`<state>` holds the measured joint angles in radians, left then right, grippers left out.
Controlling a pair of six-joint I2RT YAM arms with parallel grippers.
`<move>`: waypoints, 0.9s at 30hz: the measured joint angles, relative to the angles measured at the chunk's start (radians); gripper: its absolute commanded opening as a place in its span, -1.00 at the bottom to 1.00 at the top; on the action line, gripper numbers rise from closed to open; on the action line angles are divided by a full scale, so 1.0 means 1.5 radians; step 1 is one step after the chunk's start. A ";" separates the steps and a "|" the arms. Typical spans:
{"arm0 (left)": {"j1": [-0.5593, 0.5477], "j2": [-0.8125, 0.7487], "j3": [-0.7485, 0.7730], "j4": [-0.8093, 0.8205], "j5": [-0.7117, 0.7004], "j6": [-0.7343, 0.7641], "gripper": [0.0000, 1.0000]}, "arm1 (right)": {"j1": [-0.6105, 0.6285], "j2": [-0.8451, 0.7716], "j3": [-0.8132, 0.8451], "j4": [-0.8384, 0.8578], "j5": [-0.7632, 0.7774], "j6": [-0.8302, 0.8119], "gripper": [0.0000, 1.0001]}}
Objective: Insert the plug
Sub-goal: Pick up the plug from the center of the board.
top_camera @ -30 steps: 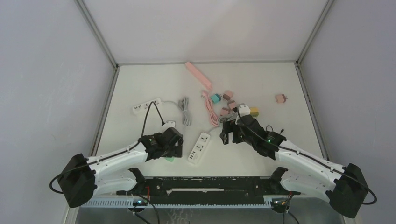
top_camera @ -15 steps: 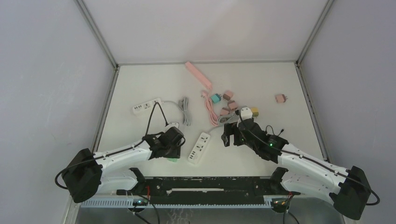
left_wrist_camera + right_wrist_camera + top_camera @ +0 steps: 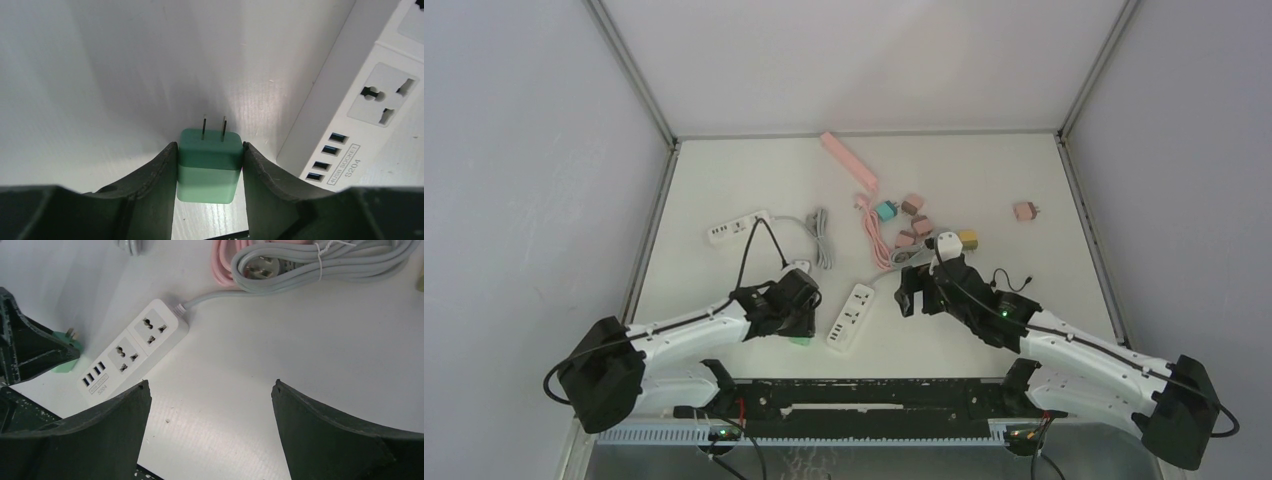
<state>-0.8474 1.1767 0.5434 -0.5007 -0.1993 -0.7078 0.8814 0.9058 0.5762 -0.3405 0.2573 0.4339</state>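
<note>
My left gripper (image 3: 210,152) is shut on a green plug (image 3: 209,162), two prongs pointing away, just above the table and left of a white power strip (image 3: 370,95). In the top view the left gripper (image 3: 796,322) sits left of the strip (image 3: 850,316), the plug (image 3: 799,341) peeking out below it. My right gripper (image 3: 209,390) is open and empty, hovering right of the strip (image 3: 131,352); the plug (image 3: 66,362) shows at the left edge. In the top view the right gripper (image 3: 912,290) is right of the strip.
A second white strip (image 3: 736,227), a grey coiled cable (image 3: 820,237), a pink strip (image 3: 849,160) with pink cable (image 3: 873,235), and several small coloured plugs (image 3: 914,215) lie further back. A lone pink plug (image 3: 1025,211) lies at the right.
My left gripper has shifted slightly right toward the white strip with the green plug. My right gripper has barely moved.
</note>
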 measured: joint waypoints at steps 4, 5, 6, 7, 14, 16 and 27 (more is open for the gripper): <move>0.012 -0.004 0.003 0.008 0.019 -0.002 -0.67 | 0.016 -0.009 0.000 0.017 0.003 -0.002 0.93; 0.018 -0.010 0.005 0.009 0.022 -0.003 -0.70 | 0.024 -0.011 0.000 0.027 0.004 -0.004 0.94; 0.024 -0.018 0.006 0.009 0.027 -0.007 -0.72 | 0.031 -0.012 0.000 0.036 0.004 -0.006 0.96; 0.032 -0.029 0.006 0.012 0.032 -0.012 -0.76 | 0.039 -0.013 0.000 0.045 0.004 -0.009 0.99; 0.089 -0.117 0.007 0.039 0.056 -0.071 -0.86 | 0.064 -0.030 0.000 0.116 -0.003 -0.046 1.00; 0.095 -0.130 0.007 0.055 0.066 -0.090 -0.86 | 0.064 -0.033 0.000 0.134 -0.003 -0.055 1.00; 0.120 -0.165 0.007 0.176 0.123 -0.289 -0.98 | 0.083 -0.055 0.000 0.251 -0.009 -0.150 1.00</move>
<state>-0.6674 0.9295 0.5537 -0.2371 -0.0154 -1.1408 1.0058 0.8227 0.5758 0.0353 0.2436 0.2092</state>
